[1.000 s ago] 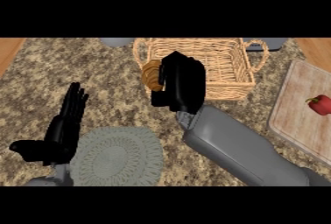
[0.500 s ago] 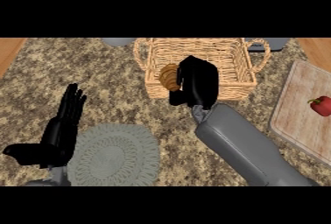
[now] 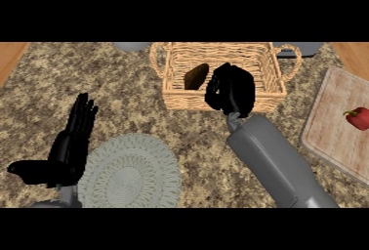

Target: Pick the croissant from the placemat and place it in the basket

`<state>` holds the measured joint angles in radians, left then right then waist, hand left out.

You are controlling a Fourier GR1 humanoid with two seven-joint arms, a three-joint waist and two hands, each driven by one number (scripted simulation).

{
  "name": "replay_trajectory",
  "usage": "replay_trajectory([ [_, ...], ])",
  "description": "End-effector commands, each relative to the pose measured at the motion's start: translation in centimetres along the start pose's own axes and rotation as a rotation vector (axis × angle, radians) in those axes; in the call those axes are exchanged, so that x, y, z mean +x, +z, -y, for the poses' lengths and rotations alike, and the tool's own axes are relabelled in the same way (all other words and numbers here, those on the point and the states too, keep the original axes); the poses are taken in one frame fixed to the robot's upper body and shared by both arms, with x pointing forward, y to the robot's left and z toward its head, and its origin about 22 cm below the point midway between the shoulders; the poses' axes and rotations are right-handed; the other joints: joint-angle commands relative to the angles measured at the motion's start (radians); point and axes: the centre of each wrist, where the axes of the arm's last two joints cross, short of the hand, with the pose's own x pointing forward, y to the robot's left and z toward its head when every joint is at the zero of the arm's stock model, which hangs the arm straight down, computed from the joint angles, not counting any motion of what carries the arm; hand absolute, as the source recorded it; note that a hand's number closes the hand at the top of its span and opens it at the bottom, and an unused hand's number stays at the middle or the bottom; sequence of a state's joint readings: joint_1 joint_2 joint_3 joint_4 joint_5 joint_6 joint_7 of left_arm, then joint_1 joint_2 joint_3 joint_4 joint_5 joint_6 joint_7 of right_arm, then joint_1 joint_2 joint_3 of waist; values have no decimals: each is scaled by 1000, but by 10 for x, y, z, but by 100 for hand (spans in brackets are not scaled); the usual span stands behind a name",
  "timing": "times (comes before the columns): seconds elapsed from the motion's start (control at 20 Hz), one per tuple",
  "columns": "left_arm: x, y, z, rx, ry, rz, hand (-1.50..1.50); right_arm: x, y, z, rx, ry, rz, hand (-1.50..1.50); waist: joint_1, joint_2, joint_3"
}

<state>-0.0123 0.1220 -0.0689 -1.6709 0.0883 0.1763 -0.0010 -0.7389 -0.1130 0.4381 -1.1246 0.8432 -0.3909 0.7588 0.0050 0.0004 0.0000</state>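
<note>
- The brown croissant (image 3: 196, 76) lies inside the woven wicker basket (image 3: 180, 95), in its left part, tilted on end.
- The right robot hand (image 3: 231, 90) hangs over the basket just right of the croissant, fingers curled downward and holding nothing.
- The round grey-green woven placemat (image 3: 130, 171) lies bare on the speckled stone worktop (image 3: 108, 88).
- The left robot hand (image 3: 69, 144) rests beside the placemat, fingers straight.
- A red pepper (image 3: 358, 118) sits on the pale wooden cutting board (image 3: 335, 132) at right.

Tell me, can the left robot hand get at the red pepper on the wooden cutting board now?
Probably not: the left robot hand rests far left, and the right grey forearm lies between it and the red pepper.
</note>
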Motion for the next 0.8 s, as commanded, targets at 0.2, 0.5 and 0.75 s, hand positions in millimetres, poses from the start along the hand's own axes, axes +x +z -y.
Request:
replay_trajectory([
  [0.2, -16, 0, -3, -1, 3, -15, 0, -11, -18, -6, -24, -61, -113, 150, 2, 1, 0],
  [0.5, 8, 9, 0, -11, 10, -16, 0, -42, -16, -16, 31, -25, -52, -150, 2, 0, 0],
  [0.75, -12, -11, 1, 3, -4, -5, 0, -36, -21, -5, -52, -122, -30, -150, -4, 0, 0],
])
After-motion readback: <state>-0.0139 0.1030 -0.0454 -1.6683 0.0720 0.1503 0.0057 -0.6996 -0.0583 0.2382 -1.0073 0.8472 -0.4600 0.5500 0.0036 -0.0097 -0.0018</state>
